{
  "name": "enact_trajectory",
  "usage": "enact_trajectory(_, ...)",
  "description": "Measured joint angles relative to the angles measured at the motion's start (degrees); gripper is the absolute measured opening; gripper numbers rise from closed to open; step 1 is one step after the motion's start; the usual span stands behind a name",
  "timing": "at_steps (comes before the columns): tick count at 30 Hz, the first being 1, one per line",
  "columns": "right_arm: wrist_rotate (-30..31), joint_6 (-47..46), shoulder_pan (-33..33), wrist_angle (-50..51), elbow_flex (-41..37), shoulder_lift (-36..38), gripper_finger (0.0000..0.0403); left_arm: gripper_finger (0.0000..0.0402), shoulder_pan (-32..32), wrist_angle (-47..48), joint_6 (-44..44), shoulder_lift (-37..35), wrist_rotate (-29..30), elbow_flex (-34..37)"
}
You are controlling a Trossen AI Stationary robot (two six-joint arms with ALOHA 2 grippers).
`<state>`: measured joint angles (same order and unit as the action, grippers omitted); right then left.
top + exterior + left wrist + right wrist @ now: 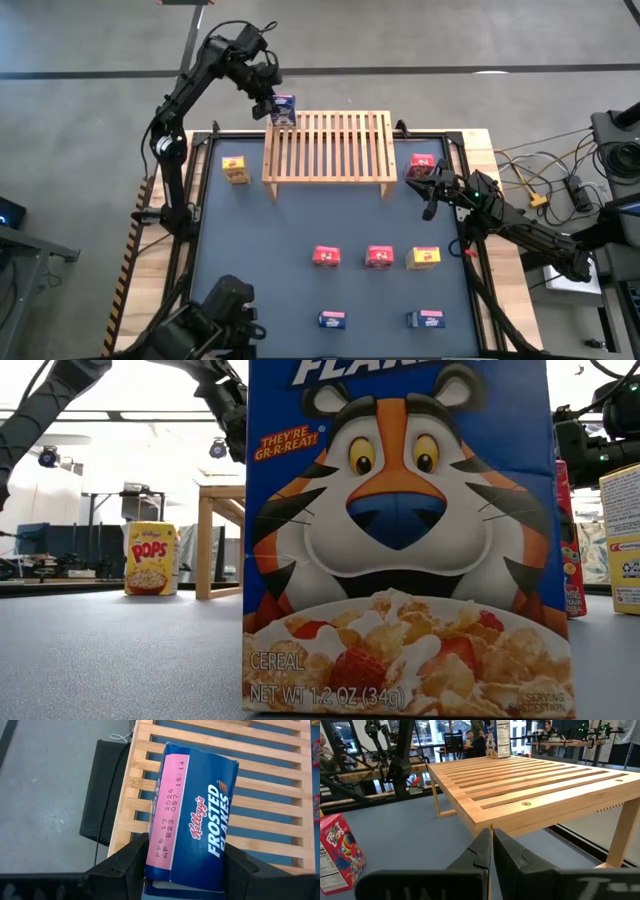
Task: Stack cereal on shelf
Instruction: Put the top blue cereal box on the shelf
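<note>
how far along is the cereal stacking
Nothing looks finished: no box stands free on the shelf. In hand: the left pincer holds a blue box over the shelf's far left corner. Left: seven boxes on the table, a yellow box left of the shelf, a red box right of it by the shut, empty right pincer, and five in the near rows.

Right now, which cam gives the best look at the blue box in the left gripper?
Left wrist view: the blue Frosted Flakes box fills the frame between the left gripper's fingers, over the shelf slats. High view shows it small at the shelf's far left corner. Right wrist view catches it far off. Low view doesn't clearly show it.
</note>
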<state>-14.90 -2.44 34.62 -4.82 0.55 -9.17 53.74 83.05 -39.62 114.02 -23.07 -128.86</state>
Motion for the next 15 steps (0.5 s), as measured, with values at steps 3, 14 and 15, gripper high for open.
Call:
enact_trajectory(3, 0.0, -0.1, 0.0, 0.0, 0.0, 0.0, 0.0009, 0.0170, 0.0, 0.0, 0.0, -0.2, 0.0, 0.0)
enact_trajectory(14, 0.0, 0.0, 0.0, 0.0, 0.0, 0.0, 0.0009, 0.0225, -0.1, 0.4, 2.1, -0.2, 0.3, 0.1)
enact_trajectory(15, 0.0, 0.0, 0.0, 0.0, 0.0, 0.0, 0.0009, 0.0227, -0.1, 0.4, 2.1, -0.2, 0.2, 0.1)
